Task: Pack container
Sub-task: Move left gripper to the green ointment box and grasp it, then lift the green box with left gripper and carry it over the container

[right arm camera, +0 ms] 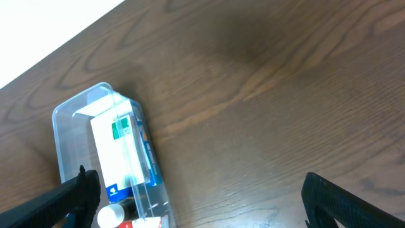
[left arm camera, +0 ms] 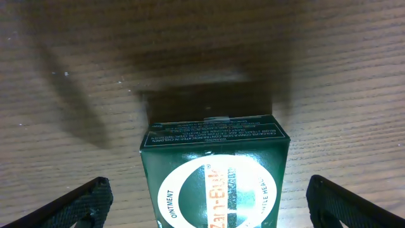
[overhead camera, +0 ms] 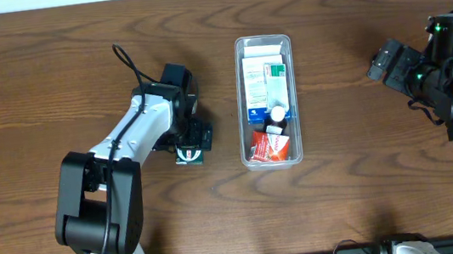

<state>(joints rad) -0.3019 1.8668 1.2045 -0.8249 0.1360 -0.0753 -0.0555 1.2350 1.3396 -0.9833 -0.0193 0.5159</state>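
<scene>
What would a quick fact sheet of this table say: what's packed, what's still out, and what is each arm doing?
container: clear, mid-table, partly filled
inside: white-and-green box, red box, white cap
outside: green ointment box on the table, left of the container
left gripper: open, fingers either side of the green ointment box, not touching
right gripper: open, empty, off to the container's right
likely next: left gripper closes on the green ointment box
</scene>
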